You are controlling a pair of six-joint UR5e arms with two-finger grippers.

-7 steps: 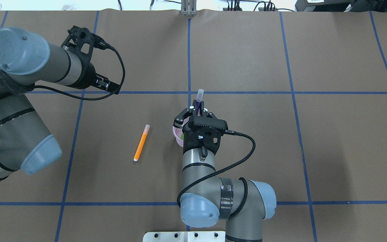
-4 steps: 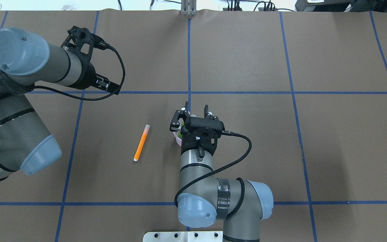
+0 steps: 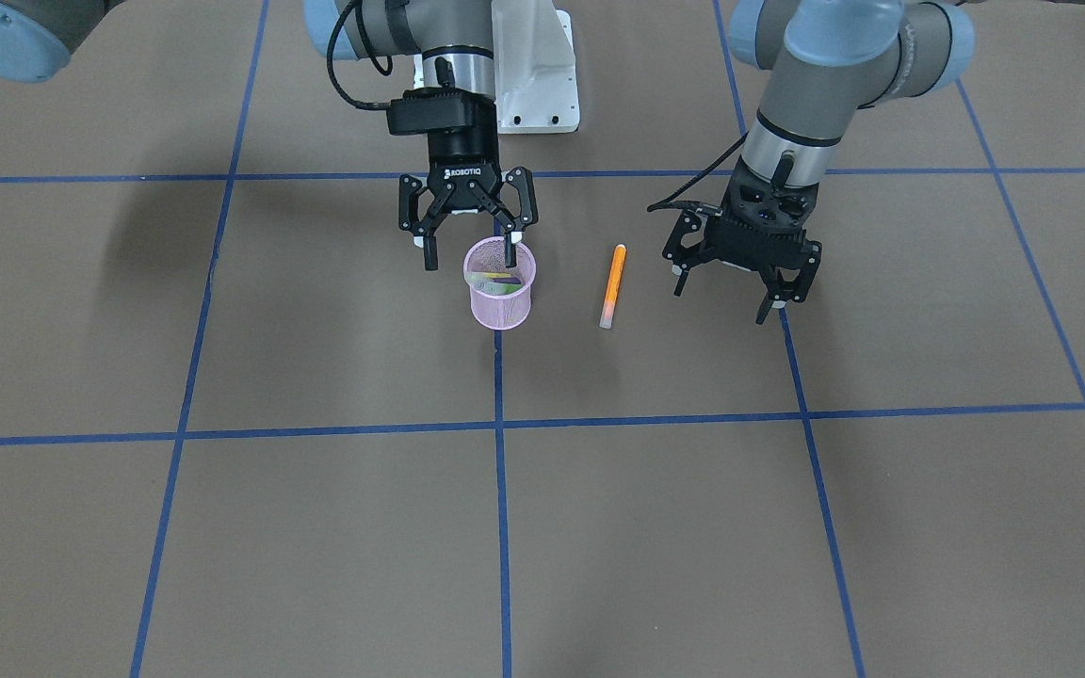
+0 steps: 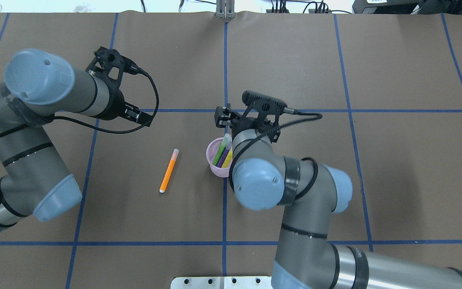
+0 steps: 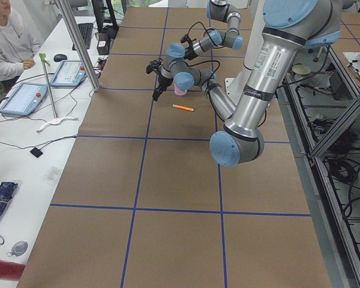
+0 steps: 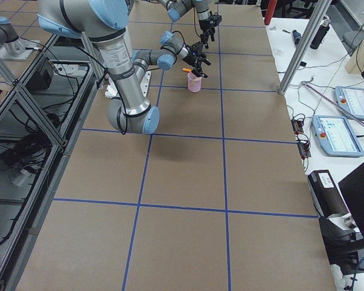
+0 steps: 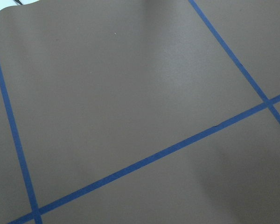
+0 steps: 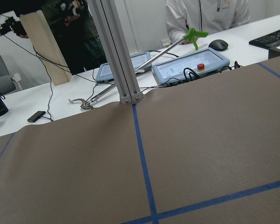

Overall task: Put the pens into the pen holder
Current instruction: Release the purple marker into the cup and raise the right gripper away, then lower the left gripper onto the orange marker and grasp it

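Observation:
The pink mesh pen holder (image 4: 216,169) stands upright near the table's middle, also in the front view (image 3: 500,303). A green pen (image 4: 218,154), a purple pen (image 4: 223,155) and a yellow pen (image 4: 228,159) lean inside it. The orange pen (image 4: 169,170) lies flat on the brown paper to the holder's left overhead, to its right in the front view (image 3: 613,284). My right gripper (image 3: 470,256) is open and empty just above the holder's rim; overhead it (image 4: 222,119) shows beyond the holder. My left gripper (image 3: 723,297) is open and empty, and shows overhead (image 4: 138,115).
Blue tape lines (image 4: 225,68) divide the brown paper into squares. A white mounting plate (image 4: 219,282) sits at the robot's base. An aluminium post (image 4: 225,10) stands at the far edge. Operators' desks with tablets (image 8: 191,65) lie beyond the table.
The purple pen has left my right gripper and now stands in the holder. My right arm has shifted only a little, and its gripper has opened just above the holder. My left arm has shifted a little toward the middle.

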